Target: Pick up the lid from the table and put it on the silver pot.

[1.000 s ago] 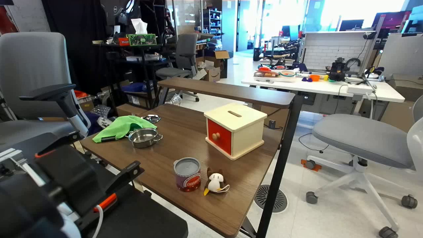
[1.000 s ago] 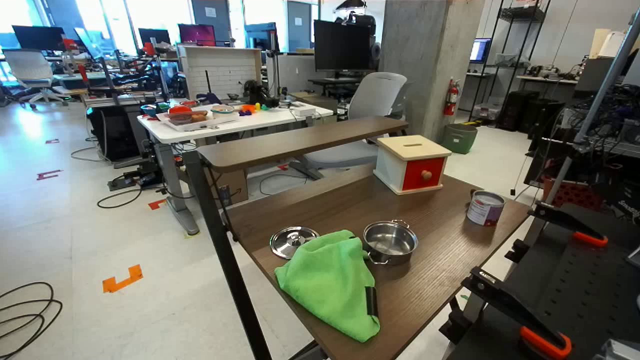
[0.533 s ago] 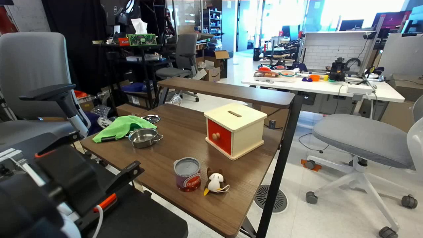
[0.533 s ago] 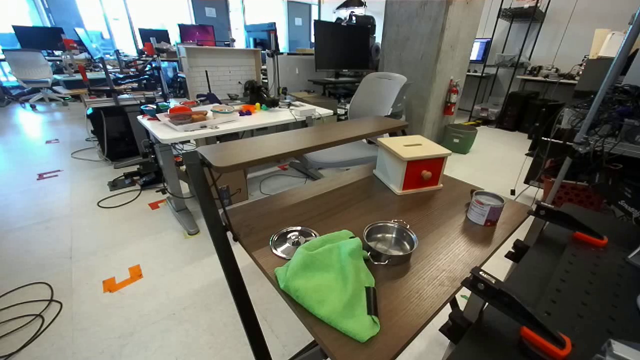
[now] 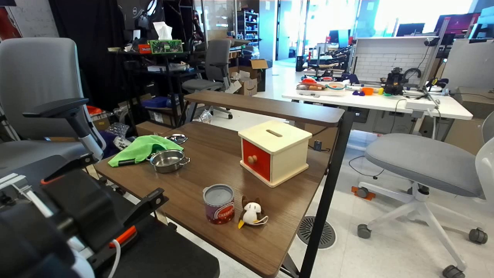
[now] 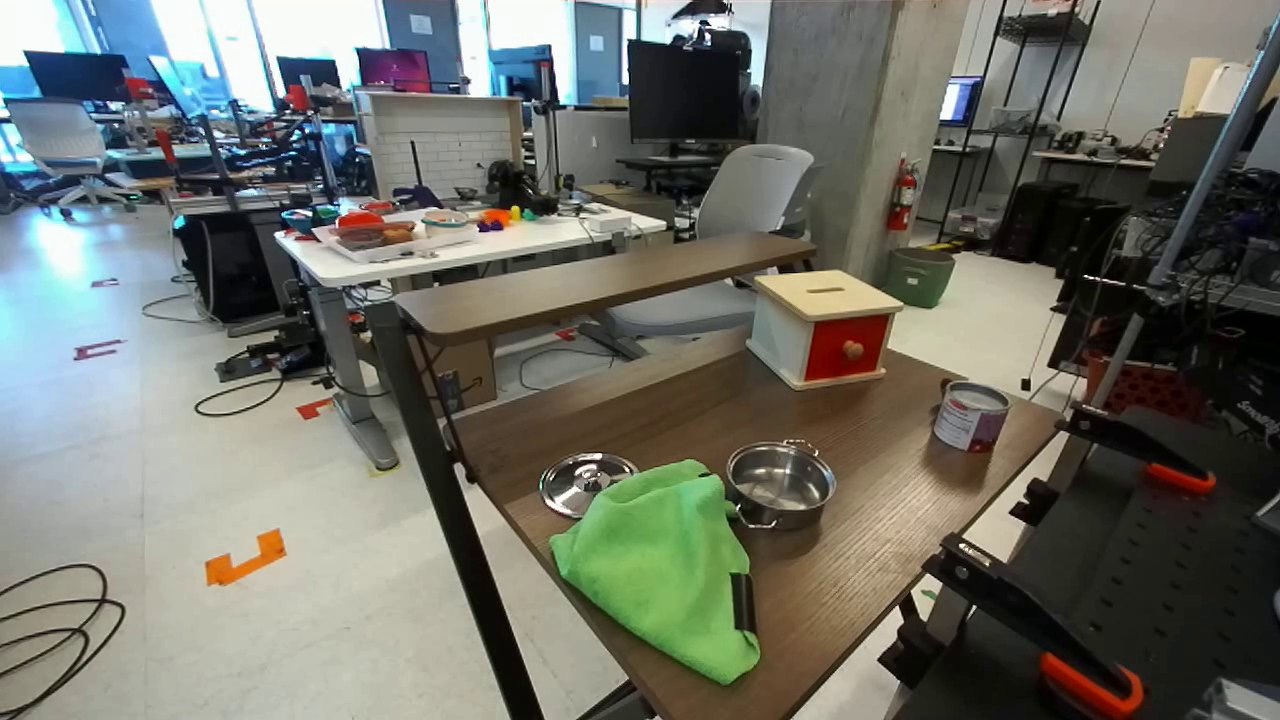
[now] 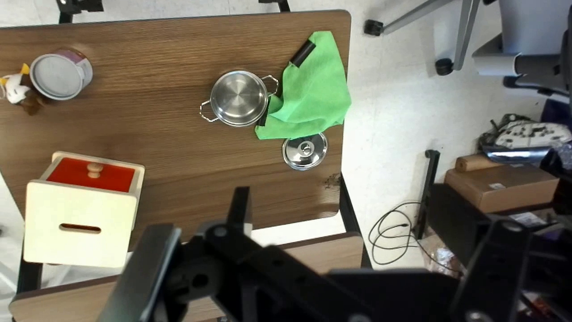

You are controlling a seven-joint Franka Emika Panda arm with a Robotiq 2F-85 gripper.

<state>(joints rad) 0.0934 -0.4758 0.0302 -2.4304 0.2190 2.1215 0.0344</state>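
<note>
Pot (image 7: 239, 98), lid (image 7: 305, 151): glossy metal; towel (image 6: 660, 570): matt cloth.

Pale floor (image 6: 150, 430) stretches past a concrete pillar (image 6: 858, 110) toward bright windows (image 6: 330, 26)

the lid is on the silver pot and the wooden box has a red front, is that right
No, the lid is off the silver pot, on the table by the green cloth, as the wrist view shows. The wooden box does have a red front.

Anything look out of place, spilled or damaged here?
The green cloth looks odd: it lies rumpled beside the silver pot, and in the wrist view its edge seems to overlap the lid, which needs picking up. No spill or damage stands out.
</note>
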